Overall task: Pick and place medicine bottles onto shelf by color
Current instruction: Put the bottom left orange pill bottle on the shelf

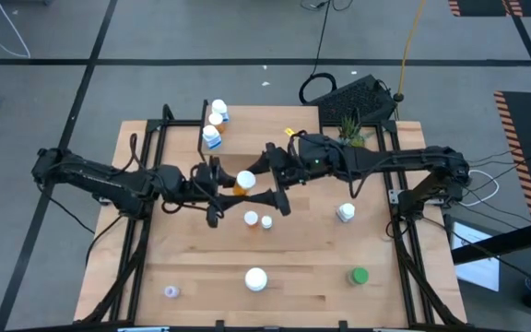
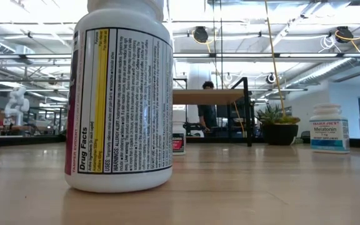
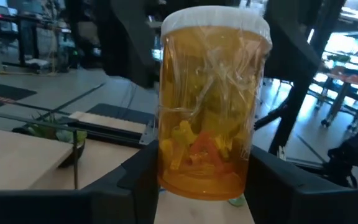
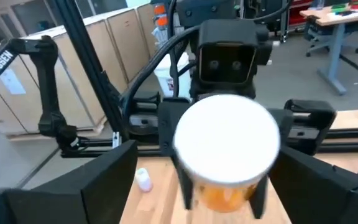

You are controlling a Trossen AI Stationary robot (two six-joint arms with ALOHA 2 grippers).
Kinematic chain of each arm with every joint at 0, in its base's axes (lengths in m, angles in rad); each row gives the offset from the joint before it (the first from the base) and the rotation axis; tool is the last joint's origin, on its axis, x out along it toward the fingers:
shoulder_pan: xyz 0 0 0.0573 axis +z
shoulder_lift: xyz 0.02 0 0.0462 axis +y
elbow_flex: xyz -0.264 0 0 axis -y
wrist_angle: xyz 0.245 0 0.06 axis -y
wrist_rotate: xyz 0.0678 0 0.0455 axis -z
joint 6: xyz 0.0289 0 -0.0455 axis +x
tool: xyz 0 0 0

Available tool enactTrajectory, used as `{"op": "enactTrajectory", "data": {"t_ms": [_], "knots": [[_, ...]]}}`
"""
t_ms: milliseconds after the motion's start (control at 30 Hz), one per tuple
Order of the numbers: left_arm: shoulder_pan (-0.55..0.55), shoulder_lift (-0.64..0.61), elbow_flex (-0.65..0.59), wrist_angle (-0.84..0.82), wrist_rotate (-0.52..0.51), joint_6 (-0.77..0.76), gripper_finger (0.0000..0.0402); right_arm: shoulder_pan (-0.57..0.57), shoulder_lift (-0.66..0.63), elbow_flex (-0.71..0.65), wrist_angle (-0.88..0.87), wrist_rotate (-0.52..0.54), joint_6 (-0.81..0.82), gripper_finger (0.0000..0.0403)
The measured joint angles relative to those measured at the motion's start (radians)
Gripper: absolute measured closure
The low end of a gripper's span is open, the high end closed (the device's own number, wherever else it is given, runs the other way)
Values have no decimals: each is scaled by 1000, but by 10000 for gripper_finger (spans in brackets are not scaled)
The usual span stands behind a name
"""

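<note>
An orange pill bottle (image 1: 243, 183) with a white cap stands upright between my two grippers over the middle of the table. My left gripper (image 1: 229, 187) comes from the table's left and is shut on it. My right gripper (image 1: 275, 177) comes from the right and is open; in the right wrist view its fingers (image 4: 104, 180) stand wide on either side of the bottle's white cap (image 4: 227, 146) without touching it. Two blue-white bottles (image 1: 214, 123) and an orange one with a white cap stand on the shelf (image 1: 265, 124) at the far side. My left gripper pinches the orange bottle's lower body (image 3: 166, 171) between its two fingers, one on each side. The fingers come level from the table's left. The bottle stands upright in the hold, cap up; its bottom is clear of the table.
An orange bottle with a white cap and a small white bottle (image 1: 258, 220) stand just near of the grippers, and a white bottle (image 1: 345, 213) stands to the right. Along the near edge are a pale purple bottle (image 1: 171, 292), a big white bottle (image 1: 256, 278) and a green-capped one (image 1: 359, 276). A potted plant (image 1: 350, 129) stands far right.
</note>
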Motion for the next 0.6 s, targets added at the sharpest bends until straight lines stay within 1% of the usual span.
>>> {"op": "enactTrajectory", "data": {"t_ms": [367, 600], "knots": [[39, 0, 0, -20, 15, -1, 217, -32, 5, 0, 40, -2, -2, 140], [50, 0, 0, -19, 15, -1, 196, -40, 10, 0, 32, -1, -2, 182]]}}
